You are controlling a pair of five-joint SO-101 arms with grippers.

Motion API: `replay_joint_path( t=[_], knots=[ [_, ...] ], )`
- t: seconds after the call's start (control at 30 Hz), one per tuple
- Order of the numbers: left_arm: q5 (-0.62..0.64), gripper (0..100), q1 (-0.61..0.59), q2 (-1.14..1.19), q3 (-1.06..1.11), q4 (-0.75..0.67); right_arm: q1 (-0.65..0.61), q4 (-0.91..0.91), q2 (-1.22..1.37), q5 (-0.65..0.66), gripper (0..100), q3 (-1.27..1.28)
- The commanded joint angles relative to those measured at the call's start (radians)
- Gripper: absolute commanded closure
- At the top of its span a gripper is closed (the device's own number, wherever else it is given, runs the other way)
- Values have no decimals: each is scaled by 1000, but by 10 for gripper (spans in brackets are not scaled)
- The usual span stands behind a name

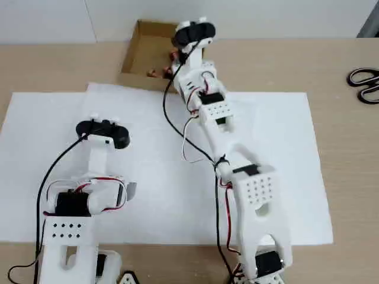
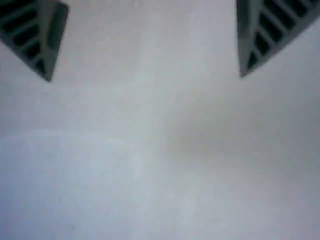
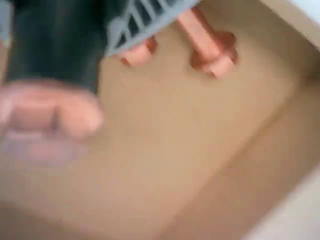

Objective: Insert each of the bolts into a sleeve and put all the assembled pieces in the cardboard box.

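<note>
One wooden table (image 1: pixel 331 65) carries it all, and the cardboard box (image 1: pixel 142 78) at its far edge is our marker. A white paper sheet (image 1: pixel 148 177) spreads from just in front of the box toward the arm bases. The right arm (image 1: pixel 254 195) is stretched right across that sheet, its wrist up over the box opening. The left arm (image 1: pixel 71 207) sits folded, well back from the box, above the paper.

Scissors (image 1: pixel 364 83) lie well off to one side of the box, on bare wood at the table's edge.

Down inside the box (image 3: pixel 165 150) now: the right gripper (image 3: pixel 90 45) looks closed on a black sleeve (image 3: pixel 55 45), grey finger (image 3: pixel 145 20) tight against its side, and a pink bolt head (image 3: pixel 50 115) pokes out of the sleeve's end. That piece hangs above the box floor. On the floor beyond it rest a long pink piece (image 3: pixel 207 45) and a shorter one (image 3: pixel 137 52), near the wall.

Far from the box, the left gripper (image 2: pixel 145 75) is spread wide, fingertips (image 2: pixel 47 70) well apart, only plain white paper between them.
</note>
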Motion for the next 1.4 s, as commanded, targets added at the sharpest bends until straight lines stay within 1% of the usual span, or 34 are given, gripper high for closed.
replay_joint_path(
  t=[0.0,0.17,0.23,0.5,0.57,0.67,0.8,1.07,1.27,1.33,1.37],
  knots=[
    [-3,772,-6,-12,-7,-23,8,-35,28,-8,981,-114],
    [-3,772,-6,-12,-7,-23,5,-31,71,-8,842,-115],
    [-3,772,-6,-12,-7,-23,5,-31,82,-8,808,-115],
    [-8,772,-6,-14,-16,-25,25,-31,77,-8,815,-115],
    [-9,772,-6,-14,-38,-25,30,-1,45,-8,815,-115],
    [-9,772,-6,-14,-81,-25,45,142,-65,-8,813,-115],
    [-11,772,-6,-14,-110,-38,56,406,-294,-8,813,-115],
    [-11,772,-6,-8,-94,-218,58,903,-763,-9,813,-115],
    [-11,772,-5,-14,51,-446,59,1320,-1058,-9,813,-115],
    [-11,772,-5,-14,61,-460,59,1442,-1139,-9,813,-110],
    [-9,772,-5,-14,62,-462,59,1463,-1181,-9,813,-106]
  ],
)
